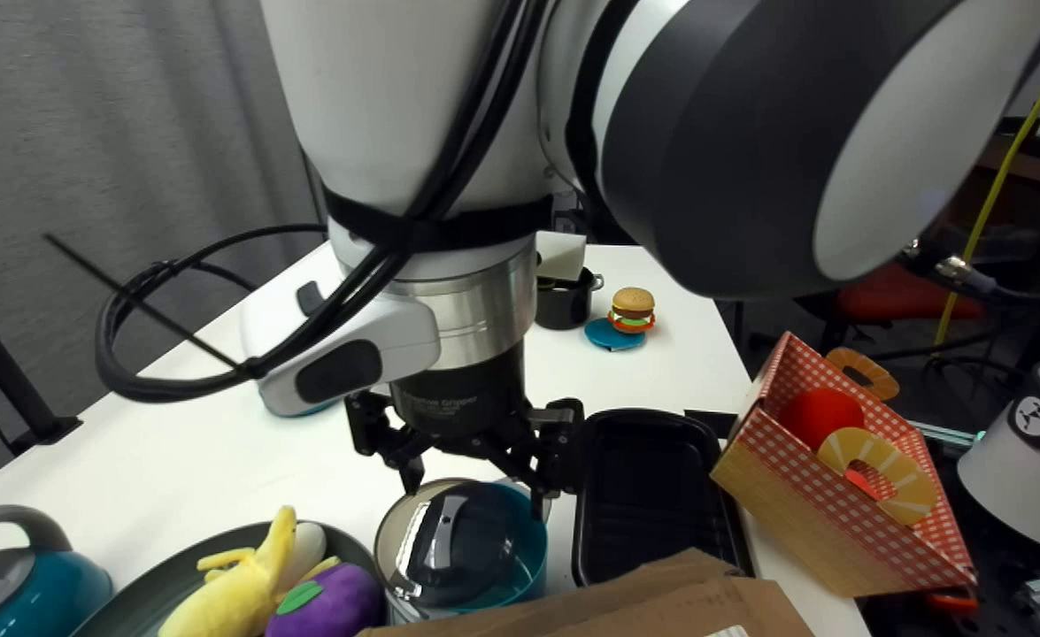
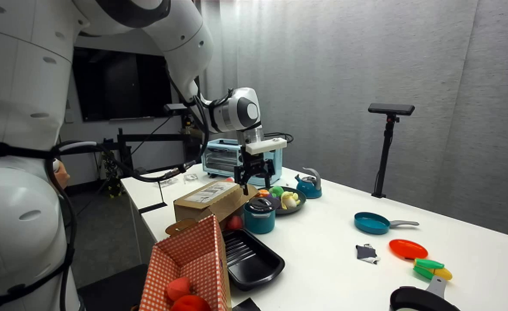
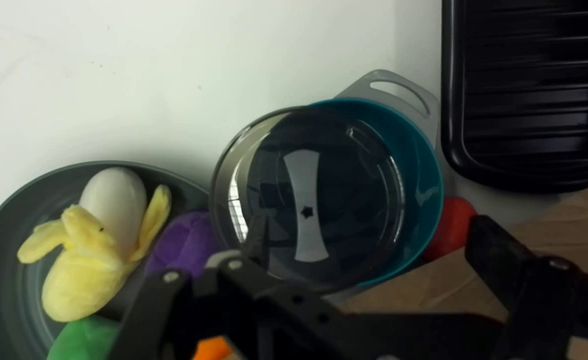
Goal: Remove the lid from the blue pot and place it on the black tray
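We've a white table [image 2: 314, 259] under it all, & the white Panda arm [image 2: 189, 47] reaching over it. In an exterior view a lt-blue toaster oven [image 2: 221, 157] stands at the far end. Cardboard box [image 2: 210, 198] next, w/ its flap sticking out. Then the red-&-white checkered box [image 1: 803, 522], w/ red toys [image 1: 820, 416] inside. Dark grey pan [image 3: 3, 280] holds plush toys [image 3: 86, 340]. Black tray [image 1: 652, 504] lies flat on the table, btwn that checkered box & the teal cooking pot [image 2: 259, 223], just beside the pot.

Robotiq gripper [image 1: 475, 500] hangs over the pot, pointing down. Its pincer is released, fingers [image 3: 499, 255] spread wide; we can't tell if a tip touches the glass lid [image 3: 308, 205].

That lid, see-through w/ a grey strap handle, is on the pot's mouth but off-ctr: offset toward the grey pan, w/ a crescent of teal interior showing on the tray side. Level or tilted, we can't tell.

Teal kettle [image 2: 309, 188], grey handle up, stands nr the grey pan. In an exterior view we spot a small black pot [image 1: 566, 310] farther off. Plush banana [image 3: 81, 295], peeled, lies in the grey pan; purple plush eggplant [image 3: 186, 242] is right by the lid's edge, touching or not we can't tell. Smallest for us: toy burger [image 1: 633, 305], nr the black pot.
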`<action>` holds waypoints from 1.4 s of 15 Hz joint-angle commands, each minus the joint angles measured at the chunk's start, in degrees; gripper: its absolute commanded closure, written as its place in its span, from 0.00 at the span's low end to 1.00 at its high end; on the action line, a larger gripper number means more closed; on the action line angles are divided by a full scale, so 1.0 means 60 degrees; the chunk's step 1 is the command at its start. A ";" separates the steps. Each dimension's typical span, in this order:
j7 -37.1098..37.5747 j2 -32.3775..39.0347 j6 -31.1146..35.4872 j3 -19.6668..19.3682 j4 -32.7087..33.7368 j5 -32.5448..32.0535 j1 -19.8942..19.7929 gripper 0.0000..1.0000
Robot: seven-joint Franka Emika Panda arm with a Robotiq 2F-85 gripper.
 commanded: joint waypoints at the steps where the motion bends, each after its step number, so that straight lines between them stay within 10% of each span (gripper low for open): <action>1: -0.0536 0.0006 0.0356 0.0213 -0.0082 0.0394 -0.0253 0.00; 21: -0.0539 0.0032 -0.0085 0.0106 0.0033 0.0289 -0.0078 0.00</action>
